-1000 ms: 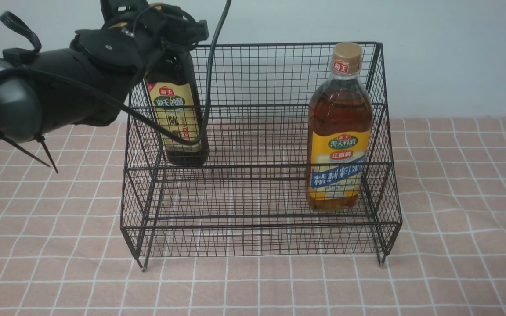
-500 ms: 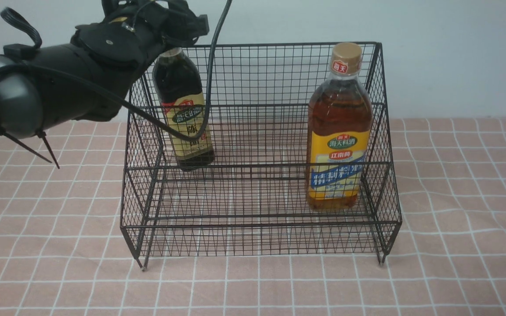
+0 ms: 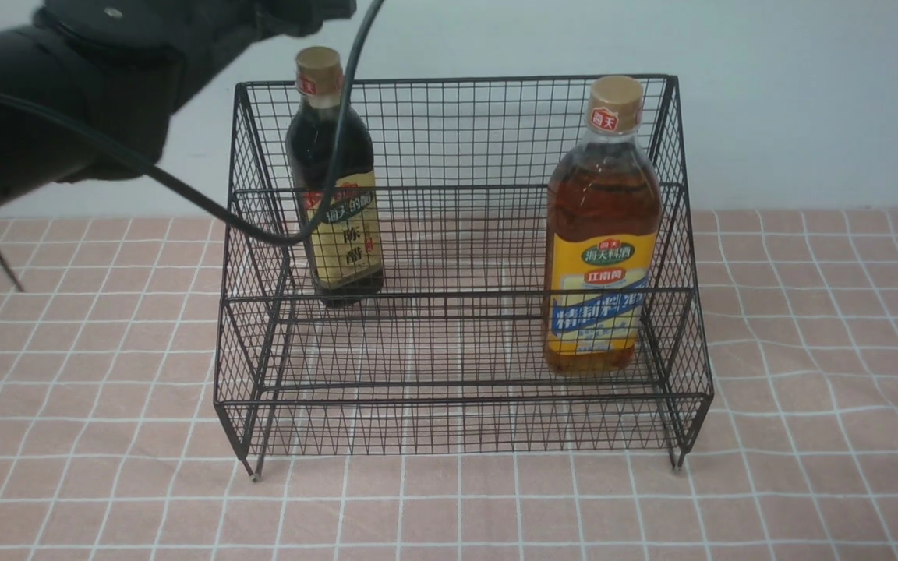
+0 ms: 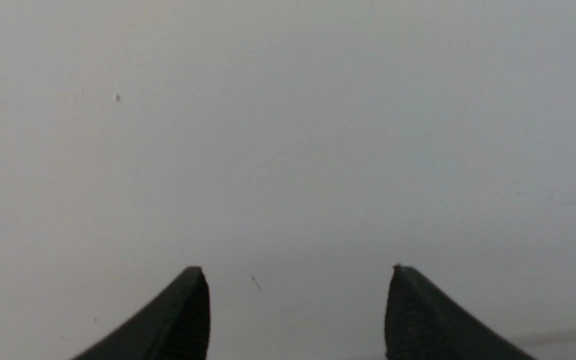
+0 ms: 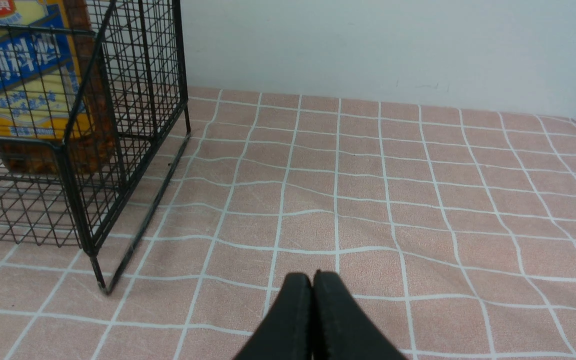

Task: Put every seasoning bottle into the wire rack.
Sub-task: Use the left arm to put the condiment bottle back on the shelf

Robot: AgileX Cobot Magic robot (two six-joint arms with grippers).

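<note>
Seasoning bottles (image 3: pixel 337 234) (image 3: pixel 601 257): 2 in 1 wire rack (image 3: pixel 457 397); left gripper (image 4: pixel 295 272) wide; right gripper (image 5: pixel 313 275) closed

In the wire rack (image 3: pixel 457 421), the smaller bottle (image 3: pixel 336 195) stands back-left, the larger bottle (image 3: pixel 601 234) front-right.

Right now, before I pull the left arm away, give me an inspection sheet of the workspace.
Surface: pink checked tablecloth, slightly wrinkled.
Job's things: large black wire-mesh two-tier rack stands on its feet. The smaller gold-capped clear bottle of near-black liquid stands on the upper back tier, left side. The larger gold-capped bottle of amber liquid stands on the lower front tier, right side. Both are in the rack.
Clutter: nothing seen.
Grippers: left gripper open and empty, facing the wall; right gripper shut and empty, over the cloth beside the rack.
Cables: black cable from the left arm loops across the rack's left corner, in front of the dark bottle.
Surroundings: plain pale wall behind.
</note>
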